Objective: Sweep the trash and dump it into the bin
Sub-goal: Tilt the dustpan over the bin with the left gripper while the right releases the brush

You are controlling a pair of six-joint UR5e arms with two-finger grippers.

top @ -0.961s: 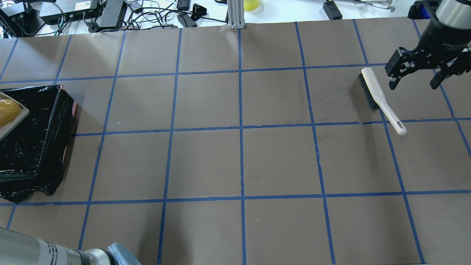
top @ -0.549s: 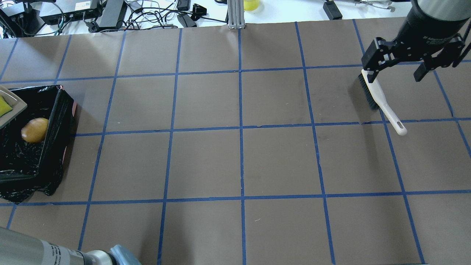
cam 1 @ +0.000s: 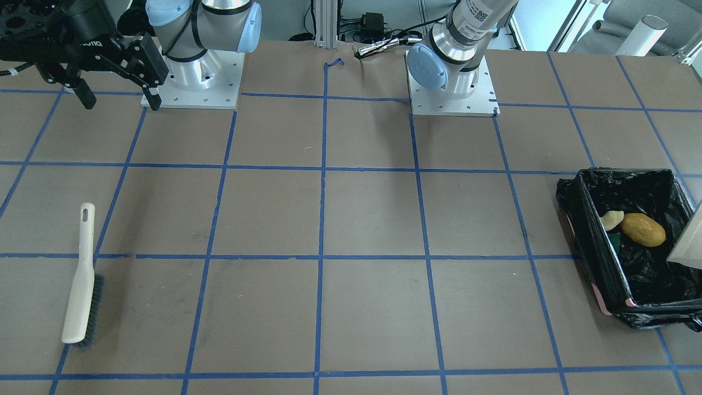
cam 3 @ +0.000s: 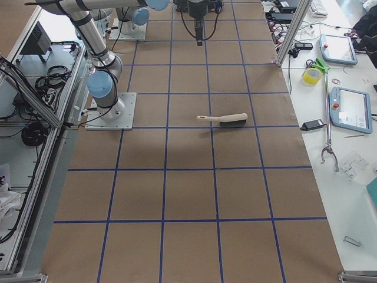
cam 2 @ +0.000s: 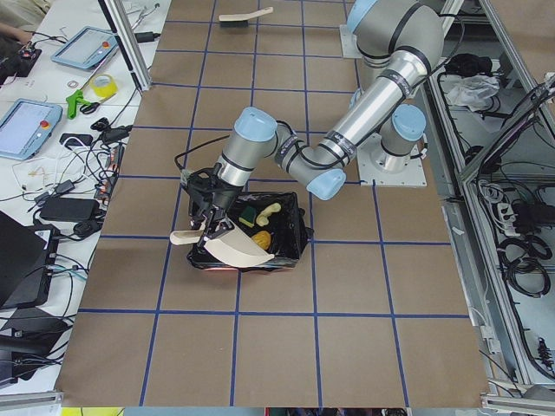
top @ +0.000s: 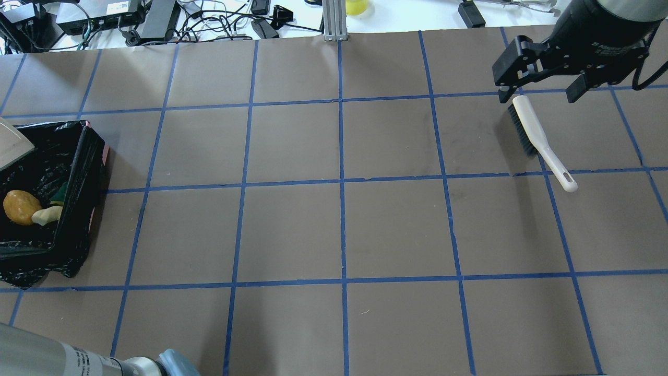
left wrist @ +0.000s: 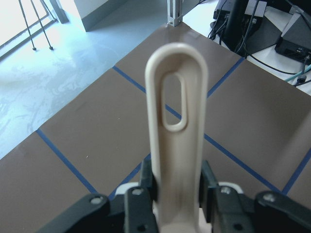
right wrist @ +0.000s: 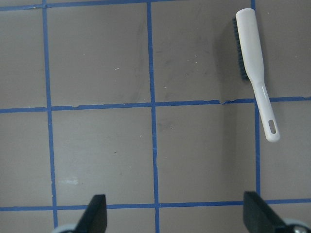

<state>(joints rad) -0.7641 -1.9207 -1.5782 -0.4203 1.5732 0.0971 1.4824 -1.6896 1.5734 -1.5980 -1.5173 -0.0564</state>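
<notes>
The bin, lined with a black bag, stands at the table's left end. In it lie the golden-brown lump, the tan croissant piece and the yellow sponge wedge, of which only a green edge shows from overhead. My left gripper is shut on the beige dustpan's handle. It holds the dustpan tilted over the bin's outer edge. My right gripper is open and empty, high above the brush's head.
A white brush with dark bristles lies on the table at the far right, also in the right wrist view. Cables and electronics lie beyond the table's far edge. A metal post stands there.
The lump, then the croissant piece and the sponge, dropped from the dustpan into the bin. The dustpan drew back to the left. My right gripper moved up and left, away from the brush.
</notes>
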